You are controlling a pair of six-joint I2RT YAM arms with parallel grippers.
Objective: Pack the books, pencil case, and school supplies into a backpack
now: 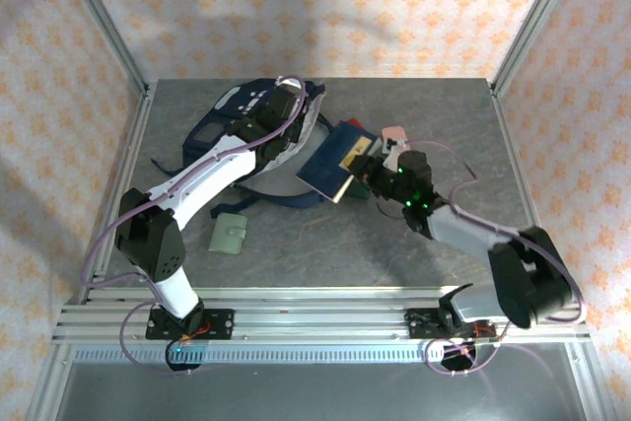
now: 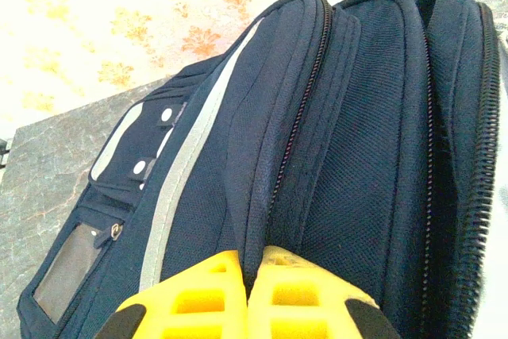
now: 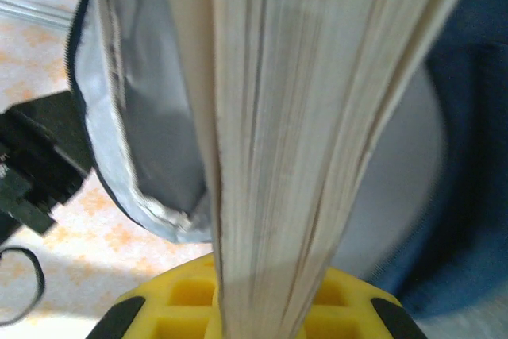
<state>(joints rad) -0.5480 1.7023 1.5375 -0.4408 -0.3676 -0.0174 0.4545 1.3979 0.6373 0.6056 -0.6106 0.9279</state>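
The navy backpack (image 1: pixel 237 110) lies at the back left of the table, its mouth facing right. My left gripper (image 1: pixel 288 104) is shut on a fold of its fabric beside a zip (image 2: pixel 252 220); the yellow fingertips (image 2: pixel 214 275) pinch the seam. My right gripper (image 1: pixel 375 173) is shut on a dark blue book (image 1: pixel 337 163) with a small yellow label, held tilted at the bag's mouth. Its pale page edges (image 3: pixel 302 117) rise between my fingers, with the bag's grey lining (image 3: pixel 151 132) behind. The pink pencil case (image 1: pixel 394 133) lies just beyond the right gripper.
A pale green wallet-like square (image 1: pixel 229 234) lies on the table near the left arm's base. A small red item (image 1: pixel 355 124) sits by the book's far corner. Dark backpack straps (image 1: pixel 266 194) trail toward the front. Metal frame posts border the table.
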